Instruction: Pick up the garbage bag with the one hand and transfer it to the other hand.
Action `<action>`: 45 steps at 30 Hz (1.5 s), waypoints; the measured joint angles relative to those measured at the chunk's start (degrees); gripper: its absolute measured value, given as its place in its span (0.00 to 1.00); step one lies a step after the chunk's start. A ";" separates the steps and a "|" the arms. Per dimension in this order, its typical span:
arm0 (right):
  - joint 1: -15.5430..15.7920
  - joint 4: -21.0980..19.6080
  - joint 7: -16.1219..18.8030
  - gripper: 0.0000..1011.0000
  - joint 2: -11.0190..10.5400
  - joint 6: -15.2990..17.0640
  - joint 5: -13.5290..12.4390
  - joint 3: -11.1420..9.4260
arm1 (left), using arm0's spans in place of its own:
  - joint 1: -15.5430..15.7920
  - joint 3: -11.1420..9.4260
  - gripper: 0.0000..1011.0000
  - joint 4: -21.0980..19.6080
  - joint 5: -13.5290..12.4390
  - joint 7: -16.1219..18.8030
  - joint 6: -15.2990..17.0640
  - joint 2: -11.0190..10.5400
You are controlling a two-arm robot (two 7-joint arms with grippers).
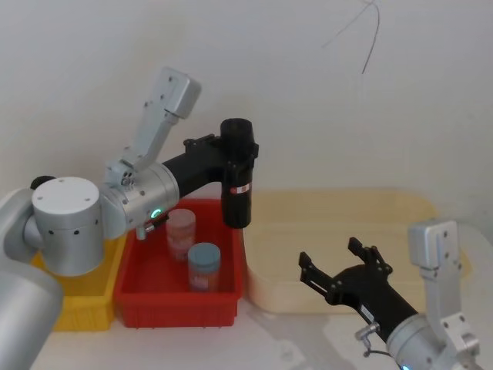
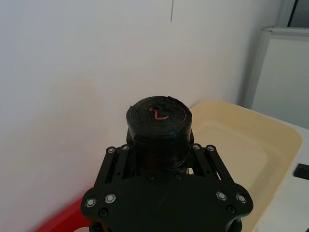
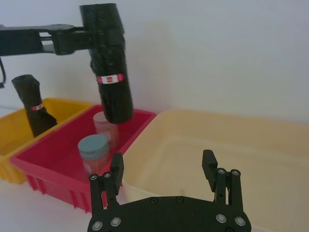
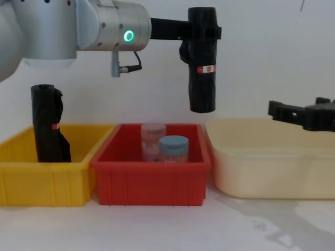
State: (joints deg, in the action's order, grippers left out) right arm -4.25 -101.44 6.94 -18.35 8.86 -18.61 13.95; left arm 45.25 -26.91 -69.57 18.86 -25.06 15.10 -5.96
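Overhead, found garbage bag roll (image 1: 236, 193) clamped upright in left gripper (image 1: 239, 150) above red bin's (image 1: 177, 307) right edge; found right gripper (image 1: 331, 258) gaping, empty, over cream tub (image 1: 266, 285).

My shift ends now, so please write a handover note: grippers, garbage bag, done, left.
Left gripper: shut on the garbage bag near its top, holding it upright in the air above the red bin.
Right gripper: open, by the cream tub, apart from the bag.
Done: pickup.
Left: bring them together, right gripper closes on the bag, left releases.
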 joint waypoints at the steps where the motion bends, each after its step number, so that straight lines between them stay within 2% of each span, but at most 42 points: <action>1: -0.32 0.03 0.12 0.99 0.09 0.37 -0.12 0.07 | 0.08 -0.08 0.49 0.16 0.04 -0.11 0.04 0.08; 13: -5.37 1.54 2.04 0.99 1.98 9.72 -3.04 1.95 | 0.91 -0.91 0.49 1.79 0.50 -1.02 0.41 0.89; 18: -7.17 2.71 2.37 0.99 2.46 10.97 -2.94 3.24 | 1.06 -1.05 0.49 2.11 0.58 -1.21 0.47 1.04; 25: -9.95 5.39 2.77 0.99 2.90 9.92 -0.64 5.51 | 1.21 -1.20 0.49 2.39 0.67 -1.38 0.54 1.17; 35: -14.50 10.61 2.97 0.99 3.78 4.86 4.46 8.78 | 1.30 -1.30 0.49 2.62 0.73 -1.50 0.60 1.27; 45: -17.68 14.63 3.43 0.99 4.89 2.38 7.08 10.37 | 1.34 -1.35 0.49 2.71 0.76 -1.56 0.60 1.31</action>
State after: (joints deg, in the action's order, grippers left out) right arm -21.93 -86.81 10.36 -13.46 11.24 -11.52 24.32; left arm 46.59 -28.25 -66.86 19.62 -26.63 15.70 -4.65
